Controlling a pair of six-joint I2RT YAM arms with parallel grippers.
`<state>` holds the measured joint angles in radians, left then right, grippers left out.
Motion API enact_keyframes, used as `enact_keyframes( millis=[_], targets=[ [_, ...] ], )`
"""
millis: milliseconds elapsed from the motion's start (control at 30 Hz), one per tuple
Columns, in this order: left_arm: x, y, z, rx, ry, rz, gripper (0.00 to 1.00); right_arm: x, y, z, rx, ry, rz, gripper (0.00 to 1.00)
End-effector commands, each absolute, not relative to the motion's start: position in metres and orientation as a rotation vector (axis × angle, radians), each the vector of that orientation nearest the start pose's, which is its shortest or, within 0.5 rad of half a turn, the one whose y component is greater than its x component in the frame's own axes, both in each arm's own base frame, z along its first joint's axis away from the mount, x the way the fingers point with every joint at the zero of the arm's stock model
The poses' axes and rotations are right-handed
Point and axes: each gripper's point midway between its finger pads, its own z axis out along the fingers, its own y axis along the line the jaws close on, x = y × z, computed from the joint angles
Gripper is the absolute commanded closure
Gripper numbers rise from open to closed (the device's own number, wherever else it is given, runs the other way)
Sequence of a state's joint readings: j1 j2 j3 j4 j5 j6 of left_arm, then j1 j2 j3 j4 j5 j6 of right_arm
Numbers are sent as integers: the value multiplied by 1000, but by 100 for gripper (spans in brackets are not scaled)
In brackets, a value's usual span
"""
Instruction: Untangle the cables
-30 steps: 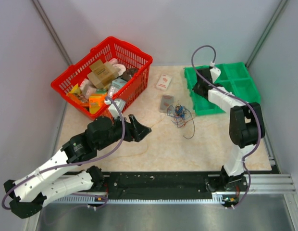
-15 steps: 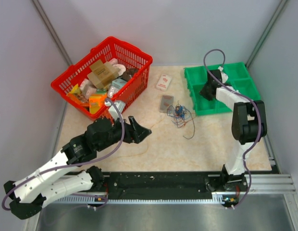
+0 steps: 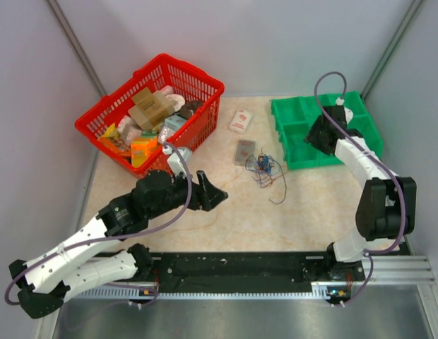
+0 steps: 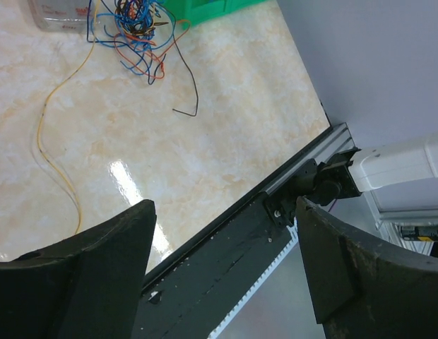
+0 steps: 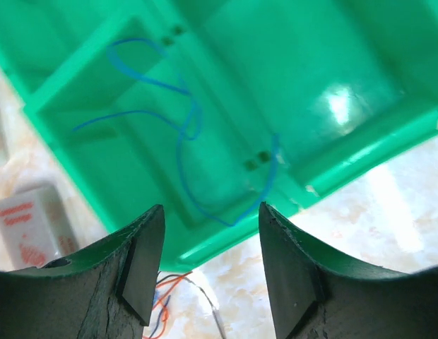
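Rightward over the green tray [image 3: 360, 100] the right tool [image 3: 316, 137] has been swinging, its fingers parting. Seen from above, the cables [image 3: 263, 167] are lying tangled on the table [image 3: 304, 208], just left of the tray and ahead-right of the left tool [image 3: 216, 189], which is pointing toward them.

At the left wrist, the fingers are standing wide apart and empty, and a yellow wire [image 4: 46, 134] is trailing lengthwise toward them.

At the right wrist, the fingers are gaping over one blue wire [image 5: 182, 134], which is draping across a tray divider.
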<state>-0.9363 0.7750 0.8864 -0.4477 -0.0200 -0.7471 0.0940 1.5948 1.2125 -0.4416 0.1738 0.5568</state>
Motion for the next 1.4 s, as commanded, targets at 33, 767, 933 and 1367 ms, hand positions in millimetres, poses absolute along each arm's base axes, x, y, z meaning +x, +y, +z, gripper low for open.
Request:
enact_keyframes(
  millis=[33,767,933,1367],
  targets=[
    [164,-257,293,202,2021,-1065,10,410,11,110,817,2287,135,45],
    [164,-264,279,200,2046,-1087,6,418,36,121,637,2248,84,100],
    [165,-267,281,213,2048,-1085,7,432,48,111,482,2320,53,100],
    [160,-260,283,200,2037,-1094,7,456,71,85,283,2512,36,100]
  ],
)
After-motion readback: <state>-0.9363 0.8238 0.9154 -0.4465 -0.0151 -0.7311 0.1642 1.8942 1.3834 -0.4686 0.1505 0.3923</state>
